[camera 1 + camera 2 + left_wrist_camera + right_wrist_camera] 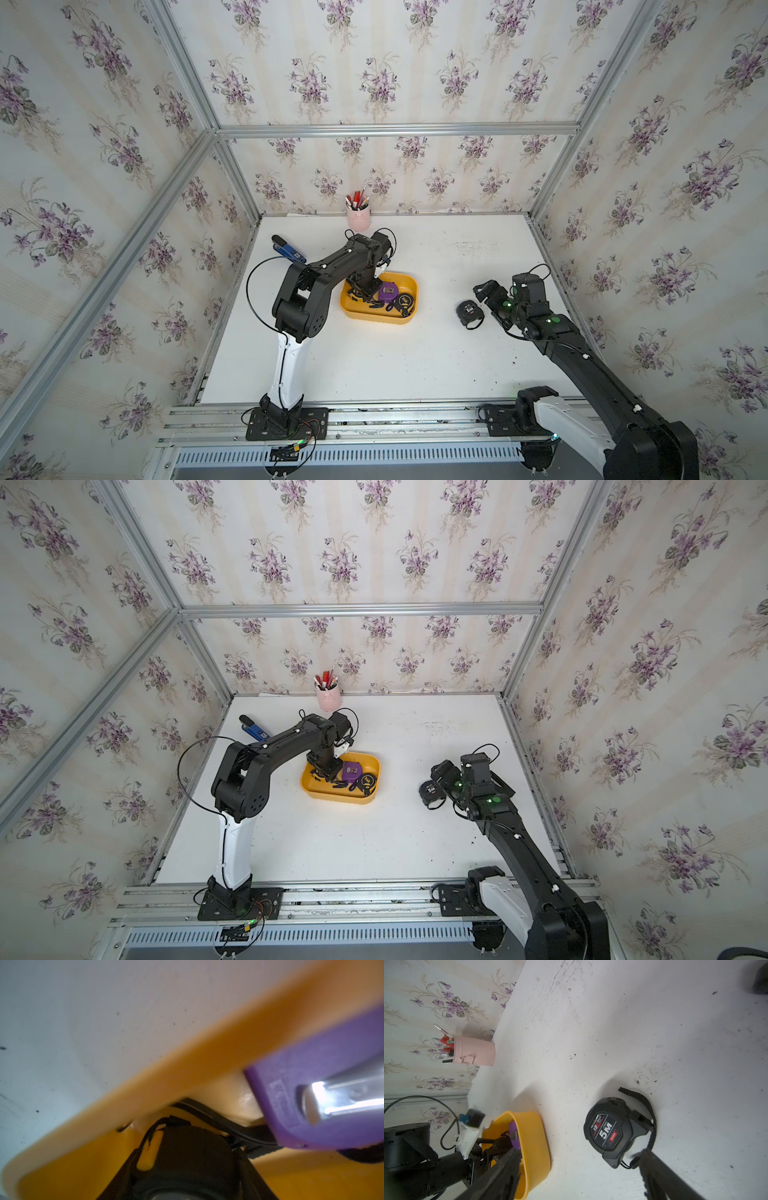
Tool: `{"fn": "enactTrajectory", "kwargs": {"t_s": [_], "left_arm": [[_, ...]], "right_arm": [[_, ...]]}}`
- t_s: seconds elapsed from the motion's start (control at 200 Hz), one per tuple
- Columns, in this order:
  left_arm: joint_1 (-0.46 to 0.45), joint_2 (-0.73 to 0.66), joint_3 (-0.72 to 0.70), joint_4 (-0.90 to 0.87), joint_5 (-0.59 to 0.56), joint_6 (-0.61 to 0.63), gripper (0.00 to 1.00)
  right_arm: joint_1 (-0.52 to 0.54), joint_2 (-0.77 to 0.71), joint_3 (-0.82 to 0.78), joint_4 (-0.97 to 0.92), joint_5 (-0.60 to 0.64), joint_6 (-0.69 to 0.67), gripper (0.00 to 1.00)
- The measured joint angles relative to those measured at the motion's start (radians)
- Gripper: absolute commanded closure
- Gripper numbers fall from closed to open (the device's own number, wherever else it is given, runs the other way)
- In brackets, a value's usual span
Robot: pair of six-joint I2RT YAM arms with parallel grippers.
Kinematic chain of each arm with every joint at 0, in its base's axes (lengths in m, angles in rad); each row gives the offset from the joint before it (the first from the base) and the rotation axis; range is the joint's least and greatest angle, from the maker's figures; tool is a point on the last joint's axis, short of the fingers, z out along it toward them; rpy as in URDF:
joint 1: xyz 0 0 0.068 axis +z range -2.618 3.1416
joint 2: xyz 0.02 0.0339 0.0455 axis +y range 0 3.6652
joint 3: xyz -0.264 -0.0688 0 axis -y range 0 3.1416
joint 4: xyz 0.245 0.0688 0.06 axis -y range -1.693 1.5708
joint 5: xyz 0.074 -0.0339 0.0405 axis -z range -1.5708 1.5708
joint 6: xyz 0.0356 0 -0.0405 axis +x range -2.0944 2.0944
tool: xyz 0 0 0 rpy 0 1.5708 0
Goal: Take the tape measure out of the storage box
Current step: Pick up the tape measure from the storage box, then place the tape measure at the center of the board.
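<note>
Closest in, the right gripper (580, 1152) hangs low over the white table (633, 1022), fingers (660, 1174) spread wide and gripping nothing. One fingertip sits just by the wrist strap of the 5M tape measure (610, 1132); I can't tell if they touch. That tape measure lies flat on the table, well apart from the storage box (537, 1147). Only this wrist view lets me read its round label: a big white "5M", a slanted brand starting "XB", and a small red tag too fine to make out.

In both top views the left gripper (361, 293) is just a dark shape dipped into the far-left end of the yellow box (336, 798), beside the purple tape measure (388, 291) and the black-and-yellow tape measure (405, 301). From the left wrist, its fingers (124, 1167) are clamped on a dark tape measure (187, 1157) sitting on the box floor. The purple one's metal clip (342, 1095) glints there, its embossed mark too blurred to read.
</note>
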Motion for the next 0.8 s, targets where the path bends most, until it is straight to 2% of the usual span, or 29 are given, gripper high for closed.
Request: {"fn": "enactTrajectory", "kwargs": {"t_s": [0.16, 0.295, 0.435, 0.565, 0.799], "left_arm": [[-0.016, -0.043, 0.055, -0.085, -0.038, -0.065, 0.84], [-0.039, -0.102, 0.131, -0.155, -0.05, -0.13, 0.88], [-0.043, -0.158, 0.235, -0.208, -0.019, -0.239, 0.86], [-0.042, -0.237, 0.266, -0.177, 0.086, -0.392, 0.86], [-0.048, -0.401, 0.053, 0.076, 0.328, -0.769, 0.87]], "right_arm": [[0.0, 0.0, -0.014, 0.04, -0.035, -0.001, 0.09], [0.001, 0.008, -0.026, 0.1, -0.111, -0.017, 0.1], [0.033, 0.021, -0.027, 0.195, -0.222, -0.038, 0.1], [0.119, 0.026, 0.012, 0.272, -0.315, -0.084, 0.1], [0.294, 0.052, 0.084, 0.386, -0.38, -0.173, 0.1]]}}
